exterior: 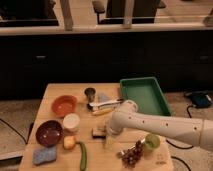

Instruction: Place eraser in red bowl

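Observation:
A small dark block with a pale edge, the eraser (98,131), lies on the wooden table (55,92) near its middle. My white arm reaches in from the right, and the gripper (106,134) points down right at the eraser's right side. Whether it touches the eraser does not show. An orange-red bowl (64,105) stands at the left of the table, far from the gripper. A darker red bowl (49,132) stands in front of it.
A white cup (71,121) sits between the bowls and the eraser. A green tray (142,95) stands at the back right. Also on the table are utensils (105,104), a dark cup (90,93), grapes (132,155), a green apple (152,141), a blue sponge (44,155), a green vegetable (83,156) and an orange fruit (69,142).

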`<state>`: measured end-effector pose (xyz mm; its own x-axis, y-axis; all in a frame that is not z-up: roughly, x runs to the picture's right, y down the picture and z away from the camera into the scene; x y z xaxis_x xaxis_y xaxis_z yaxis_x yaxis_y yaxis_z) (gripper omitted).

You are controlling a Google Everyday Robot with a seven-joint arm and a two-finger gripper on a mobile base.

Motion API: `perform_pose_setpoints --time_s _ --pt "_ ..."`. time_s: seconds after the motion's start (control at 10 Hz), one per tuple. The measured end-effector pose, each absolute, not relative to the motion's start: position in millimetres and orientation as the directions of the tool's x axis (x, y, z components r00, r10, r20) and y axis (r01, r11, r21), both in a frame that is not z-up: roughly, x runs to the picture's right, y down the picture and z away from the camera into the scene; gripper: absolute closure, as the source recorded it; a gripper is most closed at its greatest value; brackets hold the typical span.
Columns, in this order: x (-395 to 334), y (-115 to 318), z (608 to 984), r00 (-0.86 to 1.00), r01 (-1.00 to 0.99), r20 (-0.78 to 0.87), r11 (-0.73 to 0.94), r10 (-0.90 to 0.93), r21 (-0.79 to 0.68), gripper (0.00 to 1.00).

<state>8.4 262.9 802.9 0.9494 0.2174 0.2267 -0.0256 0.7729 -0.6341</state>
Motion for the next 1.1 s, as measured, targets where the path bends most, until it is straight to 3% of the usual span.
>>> perform_pose_setpoints --time_s 0.2,0.3,0.7,1.0,1.1 --pt "3.8 261.8 803.7 0.951 -0.015 0.23 0.774 0.207 -0.633 0.2" --pt "1.4 261.1 805.2 0.952 -0.011 0.229 0.773 0.201 -0.634 0.25" --pt "-0.7 264.4 811.1 0.956 -0.008 0.22 0.764 0.195 -0.645 0.62" --pt "-1.2 263.5 811.2 0.958 -0.002 0.218 0.763 0.188 -0.647 0.96" --pt "-0.9 263.7 811.0 0.958 -0.002 0.218 0.762 0.188 -0.648 0.99"
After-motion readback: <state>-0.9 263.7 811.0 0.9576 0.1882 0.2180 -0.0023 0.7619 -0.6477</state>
